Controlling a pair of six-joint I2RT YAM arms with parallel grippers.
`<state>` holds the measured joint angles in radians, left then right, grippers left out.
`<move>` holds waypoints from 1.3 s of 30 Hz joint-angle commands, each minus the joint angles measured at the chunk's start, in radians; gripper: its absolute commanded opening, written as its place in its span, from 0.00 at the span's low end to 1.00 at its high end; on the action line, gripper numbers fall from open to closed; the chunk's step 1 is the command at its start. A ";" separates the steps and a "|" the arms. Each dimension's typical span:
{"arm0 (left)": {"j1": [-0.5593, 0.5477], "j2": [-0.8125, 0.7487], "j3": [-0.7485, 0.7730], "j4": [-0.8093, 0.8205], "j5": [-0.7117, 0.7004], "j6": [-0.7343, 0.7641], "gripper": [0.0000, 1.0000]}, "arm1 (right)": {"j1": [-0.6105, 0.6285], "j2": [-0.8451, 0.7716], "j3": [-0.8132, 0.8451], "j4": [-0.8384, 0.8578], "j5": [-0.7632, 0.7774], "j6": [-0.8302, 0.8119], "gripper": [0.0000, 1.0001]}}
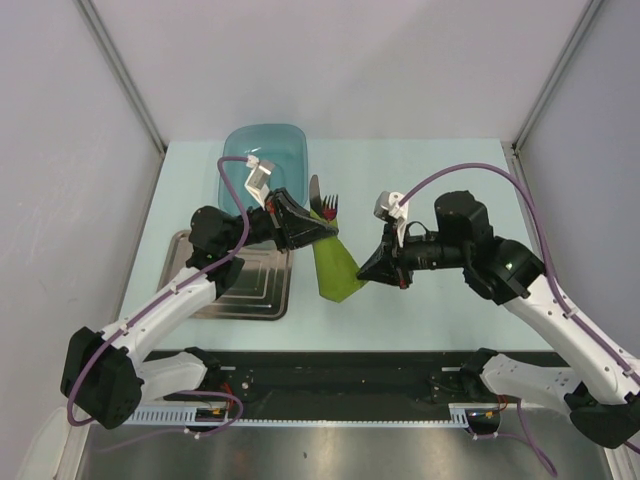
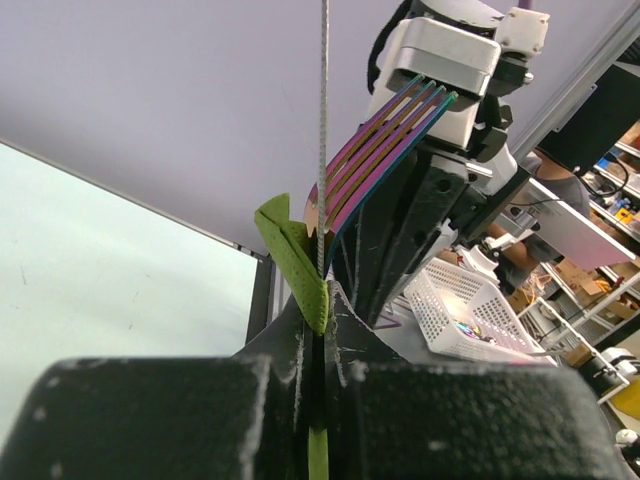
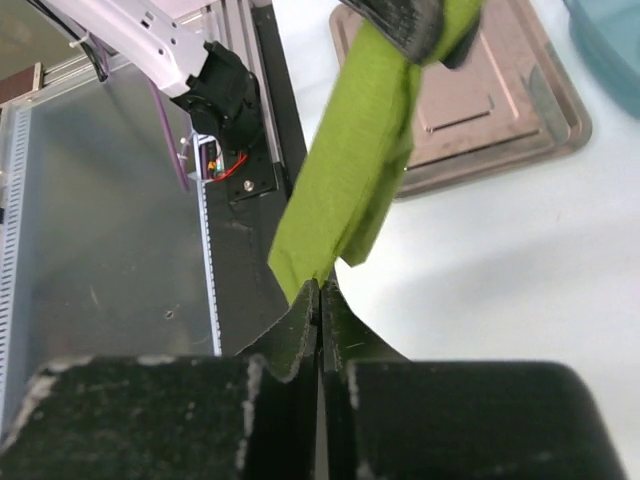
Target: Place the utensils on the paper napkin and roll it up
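From above, the rolled-up napkin (image 1: pixel 335 268) is held up between the arms with the fork (image 1: pixel 330 206) poking out its far end. On the left wrist, the left gripper (image 1: pixel 322 228) is clamped tight on the napkin's upper end. On the right wrist, the right gripper (image 1: pixel 365 270) has its jaws together, seemingly nipping the lower corner. We're mid-roll, and the next move calls for tightening the wrap without the cutlery slipping.
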<state>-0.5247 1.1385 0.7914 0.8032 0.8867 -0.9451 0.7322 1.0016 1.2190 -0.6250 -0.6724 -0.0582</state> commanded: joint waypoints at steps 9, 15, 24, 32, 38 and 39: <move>-0.004 -0.037 0.058 0.090 0.020 -0.092 0.00 | -0.080 0.065 -0.006 0.042 -0.012 -0.229 0.00; -0.041 -0.020 0.088 0.097 0.009 -0.123 0.00 | -0.063 0.095 -0.068 0.203 -0.019 -0.218 0.00; -0.067 -0.005 0.089 0.106 -0.009 -0.146 0.00 | 0.002 0.134 -0.147 0.425 -0.016 -0.135 0.00; -0.055 -0.011 0.080 0.070 -0.026 -0.113 0.00 | 0.018 0.143 -0.180 0.524 0.039 -0.045 0.00; -0.008 -0.006 0.057 -0.004 -0.087 -0.075 0.00 | -0.097 0.146 -0.138 0.470 0.097 0.073 0.23; 0.002 -0.003 0.061 -0.013 -0.092 -0.058 0.00 | -0.109 0.146 -0.124 0.444 0.111 0.074 0.29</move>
<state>-0.5434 1.1519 0.8158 0.7895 0.8387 -1.0119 0.6792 1.1301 1.0443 -0.1703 -0.6827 -0.0441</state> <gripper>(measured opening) 0.027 0.189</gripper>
